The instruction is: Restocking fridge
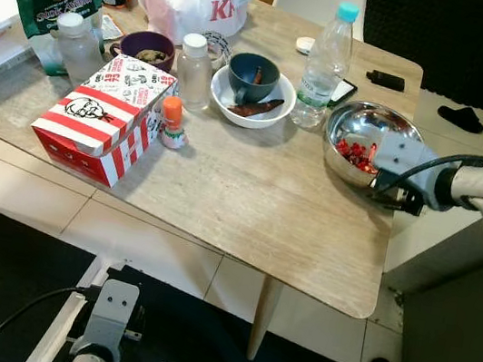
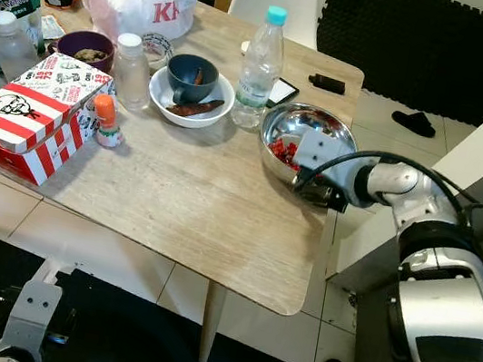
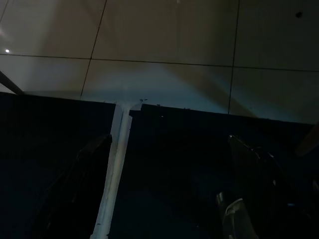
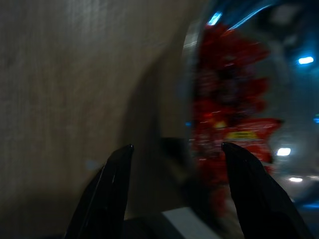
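Right claw [image 4: 174,149], fingers spread, straddles the steel bowl [image 1: 365,127] rim; red contents blurred.

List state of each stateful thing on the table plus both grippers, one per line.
Right gripper: open, fingers straddling the steel bowl's rim.
Left gripper: open, hanging idle over the floor.
Steel bowl: upright, holds red pieces.
Water bottle: upright, capped.
Red-striped box: closed.
Orange-capped small bottle: upright, capped.
White bowl: holds a blue cup.
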`<state>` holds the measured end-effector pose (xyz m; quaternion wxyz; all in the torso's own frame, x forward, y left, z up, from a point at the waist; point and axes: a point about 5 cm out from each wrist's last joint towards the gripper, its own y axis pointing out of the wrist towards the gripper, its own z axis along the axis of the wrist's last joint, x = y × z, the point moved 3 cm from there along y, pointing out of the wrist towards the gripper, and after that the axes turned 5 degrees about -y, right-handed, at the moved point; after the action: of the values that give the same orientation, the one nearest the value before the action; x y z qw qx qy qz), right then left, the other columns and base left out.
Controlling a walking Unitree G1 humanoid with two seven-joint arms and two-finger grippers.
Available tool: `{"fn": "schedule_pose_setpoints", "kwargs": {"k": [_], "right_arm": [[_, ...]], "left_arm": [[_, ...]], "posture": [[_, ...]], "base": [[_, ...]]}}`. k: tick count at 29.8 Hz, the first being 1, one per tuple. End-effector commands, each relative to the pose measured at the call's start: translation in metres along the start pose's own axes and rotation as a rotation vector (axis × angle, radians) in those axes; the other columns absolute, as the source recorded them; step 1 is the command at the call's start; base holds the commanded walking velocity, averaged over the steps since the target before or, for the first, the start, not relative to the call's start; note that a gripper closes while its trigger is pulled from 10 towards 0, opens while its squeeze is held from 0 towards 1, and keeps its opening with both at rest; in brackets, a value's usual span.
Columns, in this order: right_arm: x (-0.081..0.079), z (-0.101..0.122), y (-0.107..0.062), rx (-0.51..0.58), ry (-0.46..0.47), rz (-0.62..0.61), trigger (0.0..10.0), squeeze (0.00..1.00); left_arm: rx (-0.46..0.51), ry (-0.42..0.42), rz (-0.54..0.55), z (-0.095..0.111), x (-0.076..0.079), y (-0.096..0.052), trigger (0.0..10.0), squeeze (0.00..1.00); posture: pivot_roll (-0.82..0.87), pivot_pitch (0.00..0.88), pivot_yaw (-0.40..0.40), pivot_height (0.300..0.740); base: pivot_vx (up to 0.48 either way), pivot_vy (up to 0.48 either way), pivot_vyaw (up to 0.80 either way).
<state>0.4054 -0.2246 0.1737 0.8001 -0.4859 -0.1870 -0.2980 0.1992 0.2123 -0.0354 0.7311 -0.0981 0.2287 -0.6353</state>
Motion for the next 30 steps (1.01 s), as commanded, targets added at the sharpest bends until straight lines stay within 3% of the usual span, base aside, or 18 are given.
{"fn": "schedule_pose_setpoints", "kwargs": {"k": [1,3,4,6,7,8,15,24,25,26,27,30], "right_arm": [[-0.01,-0.008,0.004,-0.038,-0.011,0.039,4.7,0.0],[-0.015,-0.009,0.007,-0.054,-0.036,0.059,4.6,0.0],[-0.016,-0.01,0.008,-0.061,-0.045,0.064,3.8,0.0],[-0.017,-0.01,0.009,-0.064,-0.05,0.065,3.8,0.0],[-0.017,-0.011,0.009,-0.067,-0.054,0.062,2.9,0.0],[-0.015,-0.009,0.009,-0.065,-0.057,0.042,0.0,0.0],[-0.003,-0.007,0.003,-0.057,-0.084,-0.027,0.0,0.0],[0.014,-0.02,-0.02,-0.065,-0.147,-0.131,0.0,0.0],[0.021,-0.024,-0.027,-0.06,-0.118,-0.191,4.1,0.0],[0.03,-0.031,-0.038,-0.055,-0.064,-0.272,10.0,0.0],[0.044,-0.045,-0.057,-0.068,0.027,-0.405,10.0,0.0],[0.047,-0.055,-0.066,-0.088,0.069,-0.459,10.0,0.0]], "left_arm": [[-0.023,-0.007,-0.005,-0.006,0.005,-0.004,10.0,0.0],[-0.023,-0.007,-0.003,-0.006,0.005,-0.004,10.0,0.0],[-0.023,-0.008,-0.003,-0.006,0.005,-0.004,10.0,0.0],[-0.024,-0.008,-0.002,-0.006,0.005,-0.004,10.0,0.0],[-0.024,-0.008,-0.002,-0.006,0.005,-0.004,10.0,0.0],[-0.024,-0.008,-0.002,-0.007,0.005,-0.004,10.0,0.0],[-0.024,-0.011,-0.006,-0.007,0.008,-0.003,10.0,0.0],[-0.03,-0.014,-0.013,-0.009,0.012,-0.002,10.0,0.0],[-0.033,-0.015,-0.014,-0.01,0.013,-0.003,10.0,0.0],[-0.036,-0.014,-0.016,-0.01,0.013,-0.003,10.0,0.0],[-0.04,-0.011,-0.019,-0.012,0.013,-0.003,10.0,0.0],[-0.041,-0.009,-0.021,-0.012,0.012,-0.003,10.0,0.0]], "posture": [[0.04,0.153,-0.106,0.74],[0.04,0.151,-0.107,0.74],[0.04,0.151,-0.107,0.74],[0.04,0.151,-0.107,0.74],[0.04,0.148,-0.108,0.74],[0.04,0.145,-0.108,0.74],[0.03,0.139,-0.111,0.74],[0.01,0.138,-0.123,0.74],[0.01,0.14,-0.123,0.74],[0.01,0.141,-0.121,0.74],[0.0,0.143,-0.118,0.74],[0.0,0.143,-0.115,0.74]], "base": [[0.0,0.0,0.0],[0.0,0.0,0.0],[0.0,0.0,0.0],[0.0,0.0,0.0],[0.0,0.0,0.0],[0.0,0.0,0.0],[0.0,0.0,0.0],[0.0,0.0,0.0],[0.0,0.0,0.0],[0.0,0.0,0.0],[0.0,0.0,0.0],[0.0,0.0,0.0]]}}
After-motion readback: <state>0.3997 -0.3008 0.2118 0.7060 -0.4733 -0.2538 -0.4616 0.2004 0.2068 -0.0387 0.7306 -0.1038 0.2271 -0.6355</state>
